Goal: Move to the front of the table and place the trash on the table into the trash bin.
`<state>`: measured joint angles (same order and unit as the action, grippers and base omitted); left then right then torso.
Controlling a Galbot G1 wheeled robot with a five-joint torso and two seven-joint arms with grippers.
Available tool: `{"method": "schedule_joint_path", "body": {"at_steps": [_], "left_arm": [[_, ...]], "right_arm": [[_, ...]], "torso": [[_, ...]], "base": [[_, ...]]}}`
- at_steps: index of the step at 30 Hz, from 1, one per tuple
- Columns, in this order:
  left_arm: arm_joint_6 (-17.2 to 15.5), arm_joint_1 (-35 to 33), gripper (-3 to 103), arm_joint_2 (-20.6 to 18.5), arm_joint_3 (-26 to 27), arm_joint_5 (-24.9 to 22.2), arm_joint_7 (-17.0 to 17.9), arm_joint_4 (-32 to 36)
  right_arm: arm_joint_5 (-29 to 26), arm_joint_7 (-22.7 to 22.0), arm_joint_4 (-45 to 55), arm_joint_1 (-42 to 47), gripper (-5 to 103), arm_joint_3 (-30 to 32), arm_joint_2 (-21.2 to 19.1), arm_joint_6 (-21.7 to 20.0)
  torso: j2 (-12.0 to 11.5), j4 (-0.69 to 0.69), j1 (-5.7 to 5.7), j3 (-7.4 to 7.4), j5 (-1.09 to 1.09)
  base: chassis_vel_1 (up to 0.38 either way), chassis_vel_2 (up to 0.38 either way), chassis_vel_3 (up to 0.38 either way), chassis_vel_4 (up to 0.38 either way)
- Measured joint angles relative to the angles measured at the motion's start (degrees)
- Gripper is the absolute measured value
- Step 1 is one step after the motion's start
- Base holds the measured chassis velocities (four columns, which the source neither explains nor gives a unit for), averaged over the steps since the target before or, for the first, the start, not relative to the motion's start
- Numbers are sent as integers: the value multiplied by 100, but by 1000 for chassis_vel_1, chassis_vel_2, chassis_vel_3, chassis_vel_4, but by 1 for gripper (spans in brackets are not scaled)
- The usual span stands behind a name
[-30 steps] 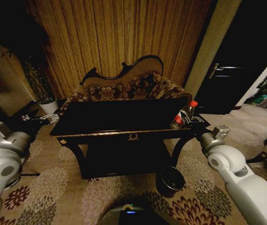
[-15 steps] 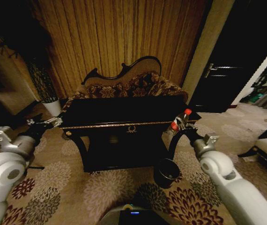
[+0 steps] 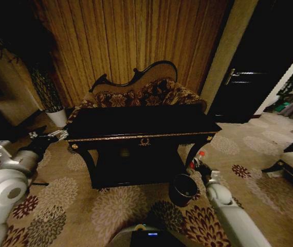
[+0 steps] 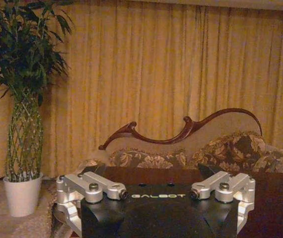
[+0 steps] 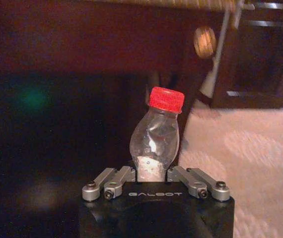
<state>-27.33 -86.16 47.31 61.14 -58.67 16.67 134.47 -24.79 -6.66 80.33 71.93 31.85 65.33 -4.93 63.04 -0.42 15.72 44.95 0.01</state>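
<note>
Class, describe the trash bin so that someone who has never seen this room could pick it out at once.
Find the black table with gold trim in front of the sofa. On the flowered carpet by its front right leg stands the trash bin. It is a small, round, dark, open-topped cylinder, unlike the white plant pot far to the table's left.

A patterned sofa (image 3: 141, 92) stands at twelve o'clock before tan curtains (image 3: 131, 41); a potted plant (image 3: 46, 87) at ten, a dark door (image 3: 249, 77) at two, floral carpet (image 3: 110, 206) underfoot.
</note>
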Motion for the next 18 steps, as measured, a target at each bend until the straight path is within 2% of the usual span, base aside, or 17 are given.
{"method": "schedule_joint_path", "body": {"at_steps": [2, 4, 9, 18], "left_arm": [[1, -13, 100, 8, 0, 4, -5, 15], [5, -47, 100, 27, 2, 16, -8, 68], [10, -102, 100, 32, 24, 20, -10, 118], [47, -258, 100, 32, 163, 19, -64, 148]], "right_arm": [[24, 8, -173, -66, 24, -9, 49, 56], [78, 47, -816, -350, 24, -42, 239, 348], [-12, 139, -1688, -868, 24, -60, 536, 737], [311, 388, -2789, -1549, 24, 44, 795, 1207]], "torso": [[0, 0, 0, 0, -2], [0, 0, 0, 0, -1], [0, 3, 0, 0, -1], [0, 2, 1, 0, -1]], "base": [[0, 0, 0, 0], [0, 0, 0, 0], [0, 0, 0, 0], [0, 0, 0, 0]]}}
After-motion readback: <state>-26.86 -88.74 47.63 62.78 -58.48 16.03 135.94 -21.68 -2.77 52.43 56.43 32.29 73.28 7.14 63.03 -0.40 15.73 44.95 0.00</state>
